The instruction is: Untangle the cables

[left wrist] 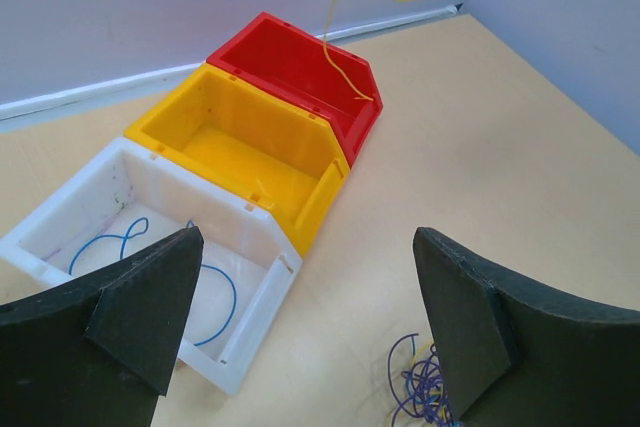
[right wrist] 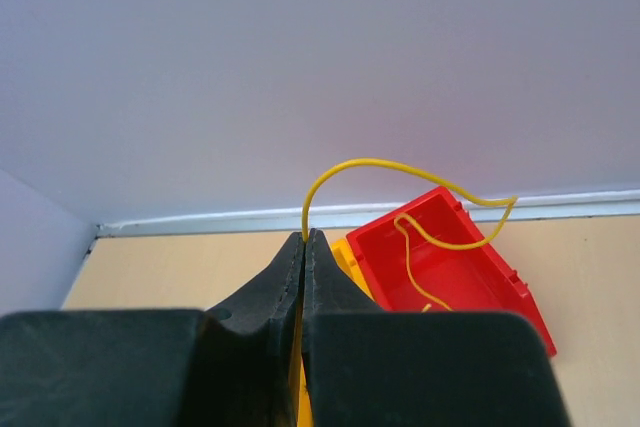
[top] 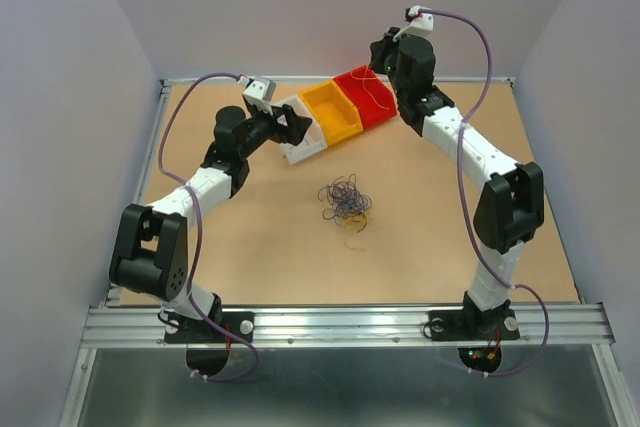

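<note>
A tangle of thin blue, purple and yellow cables [top: 345, 202] lies mid-table; its edge shows under my left fingers [left wrist: 420, 392]. One blue cable [left wrist: 215, 292] lies curled in the white bin [left wrist: 262, 297]. My left gripper [left wrist: 308, 247] hangs open and holds nothing, over the white bin's near corner [top: 290, 127]. My right gripper [right wrist: 308, 237] is shut on a yellow cable [right wrist: 400, 172]. That cable arcs up from the fingertips and dangles down into the red bin [right wrist: 490, 267]. From the left wrist view the same yellow cable [left wrist: 340, 57] hangs over the red bin [left wrist: 290, 47].
Three bins stand in a row at the back: white [top: 305, 137], yellow [top: 333, 112] and red [top: 368, 97]. The yellow bin [left wrist: 320, 187] holds nothing. Grey walls close the table on the back and both sides.
</note>
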Robot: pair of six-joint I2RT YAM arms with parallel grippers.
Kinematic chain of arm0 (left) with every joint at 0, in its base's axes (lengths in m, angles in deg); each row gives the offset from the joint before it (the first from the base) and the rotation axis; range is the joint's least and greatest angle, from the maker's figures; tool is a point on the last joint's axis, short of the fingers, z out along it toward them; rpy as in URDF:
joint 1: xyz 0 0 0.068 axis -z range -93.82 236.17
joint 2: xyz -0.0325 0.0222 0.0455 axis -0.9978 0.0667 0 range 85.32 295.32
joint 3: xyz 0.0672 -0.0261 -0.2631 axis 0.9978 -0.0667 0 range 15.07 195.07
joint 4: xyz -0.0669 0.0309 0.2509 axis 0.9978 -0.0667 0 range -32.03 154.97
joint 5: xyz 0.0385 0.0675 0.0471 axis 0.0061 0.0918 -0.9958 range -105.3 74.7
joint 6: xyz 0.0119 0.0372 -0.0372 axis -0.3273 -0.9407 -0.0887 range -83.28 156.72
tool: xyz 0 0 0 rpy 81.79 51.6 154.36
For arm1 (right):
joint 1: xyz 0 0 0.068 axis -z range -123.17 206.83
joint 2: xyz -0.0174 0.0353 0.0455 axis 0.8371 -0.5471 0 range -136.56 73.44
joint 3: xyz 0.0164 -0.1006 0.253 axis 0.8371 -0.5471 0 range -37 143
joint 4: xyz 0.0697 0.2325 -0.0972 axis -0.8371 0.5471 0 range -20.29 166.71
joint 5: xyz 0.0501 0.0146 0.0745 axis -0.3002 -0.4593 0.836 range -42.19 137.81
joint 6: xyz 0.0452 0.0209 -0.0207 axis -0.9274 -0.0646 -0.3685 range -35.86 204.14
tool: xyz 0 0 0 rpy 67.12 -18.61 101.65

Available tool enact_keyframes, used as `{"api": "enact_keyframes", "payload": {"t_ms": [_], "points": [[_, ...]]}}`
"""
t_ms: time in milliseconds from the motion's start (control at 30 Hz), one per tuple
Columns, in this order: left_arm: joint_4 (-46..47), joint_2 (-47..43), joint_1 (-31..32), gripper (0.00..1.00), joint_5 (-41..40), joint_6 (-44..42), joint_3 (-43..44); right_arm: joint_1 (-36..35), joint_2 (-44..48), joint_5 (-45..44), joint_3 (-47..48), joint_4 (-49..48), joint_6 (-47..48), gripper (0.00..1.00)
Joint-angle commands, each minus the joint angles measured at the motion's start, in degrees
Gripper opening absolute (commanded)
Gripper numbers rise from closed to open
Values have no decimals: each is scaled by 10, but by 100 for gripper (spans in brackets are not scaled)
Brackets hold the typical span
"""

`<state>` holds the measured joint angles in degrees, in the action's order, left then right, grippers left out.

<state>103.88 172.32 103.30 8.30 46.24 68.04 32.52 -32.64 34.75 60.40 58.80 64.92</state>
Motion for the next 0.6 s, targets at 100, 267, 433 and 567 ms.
{"api": "enact_keyframes", "payload": {"t_ms": [100, 267, 433, 567], "points": [[30, 1, -7, 98, 12, -1, 19, 29, -86, 76, 76, -12, -39, 1], [29, 4, -10, 98, 27, 3, 20, 30, -134, 41, 94, -11, -44, 1], [29, -4, -11, 99, 31, 7, 20, 30, -172, -8, 105, -2, -45, 1], [27, 1, -11, 99, 44, 10, 23, 32, -220, -41, 141, 22, -35, 0]]}}
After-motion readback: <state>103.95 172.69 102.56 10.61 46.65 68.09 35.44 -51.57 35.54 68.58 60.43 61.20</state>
